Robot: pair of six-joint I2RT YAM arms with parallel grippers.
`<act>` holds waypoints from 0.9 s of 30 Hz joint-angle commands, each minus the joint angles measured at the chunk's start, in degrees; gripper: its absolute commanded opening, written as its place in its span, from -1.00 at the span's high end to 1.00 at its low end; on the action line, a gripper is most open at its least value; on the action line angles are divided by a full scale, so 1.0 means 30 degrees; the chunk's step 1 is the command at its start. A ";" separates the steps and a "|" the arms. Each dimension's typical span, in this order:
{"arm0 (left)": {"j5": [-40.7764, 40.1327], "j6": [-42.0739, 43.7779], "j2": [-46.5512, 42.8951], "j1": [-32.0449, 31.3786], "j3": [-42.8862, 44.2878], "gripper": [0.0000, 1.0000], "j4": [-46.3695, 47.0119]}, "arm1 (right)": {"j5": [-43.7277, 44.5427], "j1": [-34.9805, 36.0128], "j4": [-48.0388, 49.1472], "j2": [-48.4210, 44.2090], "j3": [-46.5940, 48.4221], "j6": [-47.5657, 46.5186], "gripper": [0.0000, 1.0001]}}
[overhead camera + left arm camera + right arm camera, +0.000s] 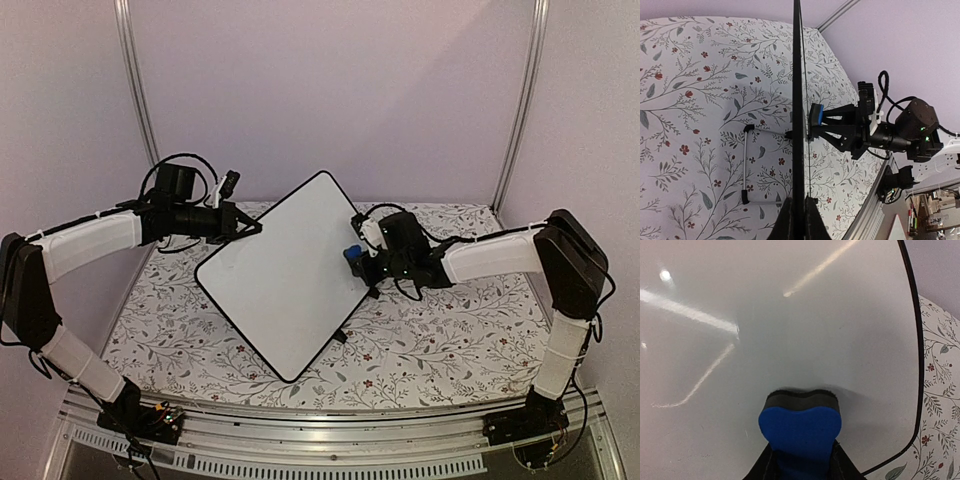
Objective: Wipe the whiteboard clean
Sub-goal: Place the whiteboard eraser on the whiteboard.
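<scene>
The whiteboard (285, 275) is a large white board with a thin black rim, tilted up on the table; no writing shows on its face (790, 330). My left gripper (252, 229) is shut on the board's upper left rim, seen edge-on (798, 100) between the left fingers (785, 222). My right gripper (358, 258) is shut on a blue eraser block (800, 427), whose dark felt side presses against the board near its right edge. From the left wrist view the eraser (815, 116) meets the board's face.
A floral cloth (440, 330) covers the table. A wire stand leg (745, 165) sticks out behind the board. A metal rail (330, 440) runs along the near edge, and purple walls close the back and sides.
</scene>
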 commanded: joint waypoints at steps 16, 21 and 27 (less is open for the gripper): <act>-0.0511 0.0958 0.0263 -0.0088 -0.0167 1.00 0.0073 | -0.0178 0.1050 0.2877 -0.0232 -0.2758 0.0380 0.38; -0.0589 0.0968 0.0250 -0.0076 -0.0177 1.00 0.0047 | -0.0063 0.1835 0.3099 -0.0363 -0.3002 0.0192 0.37; -0.0583 0.0969 0.0290 -0.0062 -0.0156 1.00 0.0037 | 0.0119 0.2721 0.3249 -0.1118 -0.3473 0.0207 0.37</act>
